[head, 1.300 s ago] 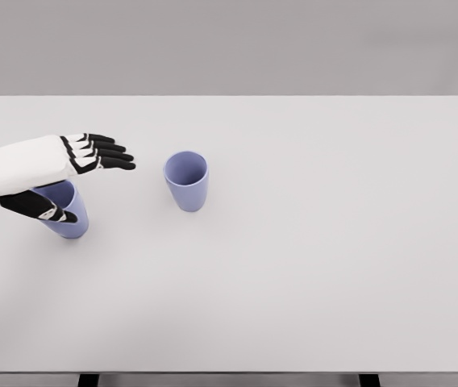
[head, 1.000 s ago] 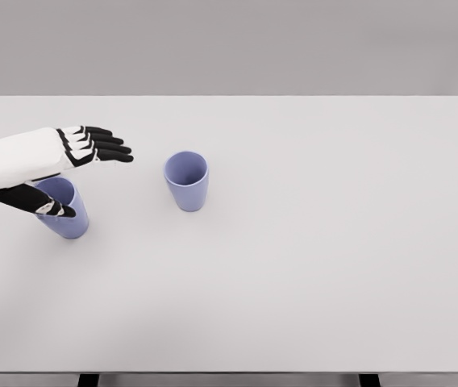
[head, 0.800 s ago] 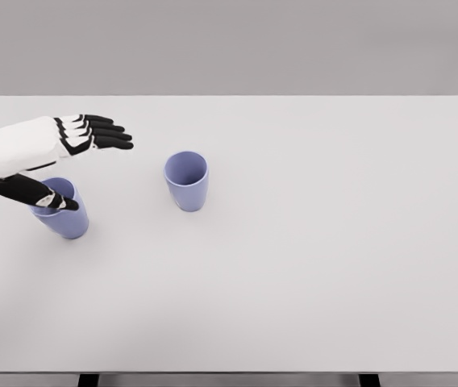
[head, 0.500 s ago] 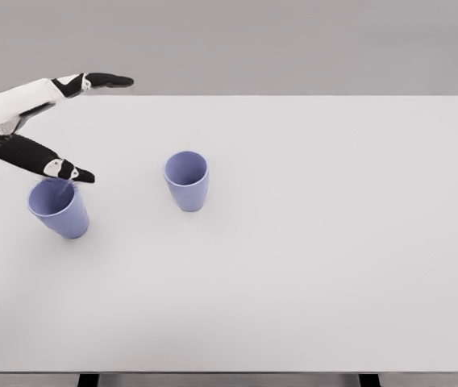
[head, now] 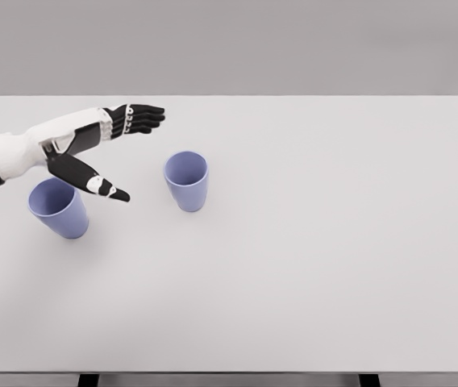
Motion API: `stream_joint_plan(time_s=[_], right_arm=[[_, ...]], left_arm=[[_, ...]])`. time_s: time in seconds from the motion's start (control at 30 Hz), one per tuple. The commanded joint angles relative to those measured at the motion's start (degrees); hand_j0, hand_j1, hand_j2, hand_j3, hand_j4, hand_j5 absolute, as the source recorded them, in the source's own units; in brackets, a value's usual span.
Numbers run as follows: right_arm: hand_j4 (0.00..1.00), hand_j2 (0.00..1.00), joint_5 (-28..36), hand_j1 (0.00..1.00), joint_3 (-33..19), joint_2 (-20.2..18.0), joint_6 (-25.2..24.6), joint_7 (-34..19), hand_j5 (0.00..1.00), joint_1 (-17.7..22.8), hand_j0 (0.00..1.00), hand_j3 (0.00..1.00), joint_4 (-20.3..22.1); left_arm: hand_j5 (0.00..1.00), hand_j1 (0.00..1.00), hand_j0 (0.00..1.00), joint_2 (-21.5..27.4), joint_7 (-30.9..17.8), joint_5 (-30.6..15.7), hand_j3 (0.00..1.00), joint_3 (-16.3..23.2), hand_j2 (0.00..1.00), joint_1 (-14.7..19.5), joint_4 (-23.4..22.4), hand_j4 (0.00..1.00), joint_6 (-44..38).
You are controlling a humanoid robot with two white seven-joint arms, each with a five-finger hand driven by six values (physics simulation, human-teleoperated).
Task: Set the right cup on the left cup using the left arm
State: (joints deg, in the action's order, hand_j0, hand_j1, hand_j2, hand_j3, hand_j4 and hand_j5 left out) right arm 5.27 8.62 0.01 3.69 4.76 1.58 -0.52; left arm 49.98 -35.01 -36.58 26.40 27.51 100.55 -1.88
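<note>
The left hand hangs above the table, spread wide and holding nothing, the four fingers pointing rightward across the table and the thumb dropped low and forward. That gap between thumb and fingers opens toward the right cup, which looks like the shape you want for wrapping a cup's wall from the side.

The right cup stands upright, mouth up, near the middle-left of the table, apart from the hand with clear tabletop between them. The left cup sits upright near the left edge, just below the forearm, untouched and open at the top, ready to receive the other.

By my reading this is the reach, with the grasp not yet made. The next move calls for bringing the open hand alongside the right cup so the wall slides between thumb and fingers. The risk is the thumb tip nudging the cup and tipping it before the fingers close. The right arm is out of view.
</note>
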Motion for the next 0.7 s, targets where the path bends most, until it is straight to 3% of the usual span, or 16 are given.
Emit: stream_joint_plan(time_s=[0.0, 0.1, 0.2, 0.33, 0.37, 0.53, 0.67], right_arm=[[1.0, 1.0, 0.01, 1.0, 0.0, -0.01, 0.0, -0.02, 1.0, 0.0, 1.0, 1.0, 0.0], [1.0, 1.0, 0.01, 1.0, 0.0, -0.01, 0.0, -0.02, 1.0, 0.0, 1.0, 1.0, 0.0], [1.0, 1.0, 0.01, 1.0, 0.0, -0.01, 0.0, -0.02, 1.0, 0.0, 1.0, 1.0, 0.0], [1.0, 1.0, 0.01, 1.0, 0.0, -0.01, 0.0, -0.02, 1.0, 0.0, 1.0, 1.0, 0.0], [1.0, 1.0, 0.01, 1.0, 0.0, -0.01, 0.0, -0.02, 1.0, 0.0, 1.0, 1.0, 0.0], [1.0, 1.0, 0.01, 1.0, 0.0, -0.01, 0.0, -0.02, 1.0, 0.0, 1.0, 1.0, 0.0], [1.0, 1.0, 0.01, 1.0, 0.0, -0.01, 0.0, -0.02, 1.0, 0.0, 1.0, 1.0, 0.0]], left_arm=[[1.0, 1.0, 1.0, -1.29, 0.01, -0.5, 1.0, 0.14, 1.0, 0.09, -2.63, 1.0, -1.02], [1.0, 1.0, 1.0, -2.52, 0.01, -0.33, 1.0, 1.01, 1.0, 0.97, -3.25, 1.0, -2.43], [1.0, 1.0, 1.0, -2.52, 5.82, 0.63, 1.0, 5.5, 1.0, 4.13, -3.34, 1.0, -2.34], [1.0, 1.0, 1.0, -3.49, 7.14, 2.74, 1.0, 7.34, 1.0, 4.66, -3.16, 1.0, -2.34], [1.0, 1.0, 1.0, -3.66, 7.5, 5.47, 1.0, 8.13, 1.0, 5.36, -3.34, 1.0, -2.43], [1.0, 1.0, 1.0, -4.46, 11.71, 9.69, 1.0, 12.18, 1.0, 5.89, -3.25, 1.0, -4.36], [1.0, 1.0, 1.0, -4.54, 12.24, 9.95, 1.0, 13.5, 1.0, 6.68, -3.69, 1.0, -5.68]])
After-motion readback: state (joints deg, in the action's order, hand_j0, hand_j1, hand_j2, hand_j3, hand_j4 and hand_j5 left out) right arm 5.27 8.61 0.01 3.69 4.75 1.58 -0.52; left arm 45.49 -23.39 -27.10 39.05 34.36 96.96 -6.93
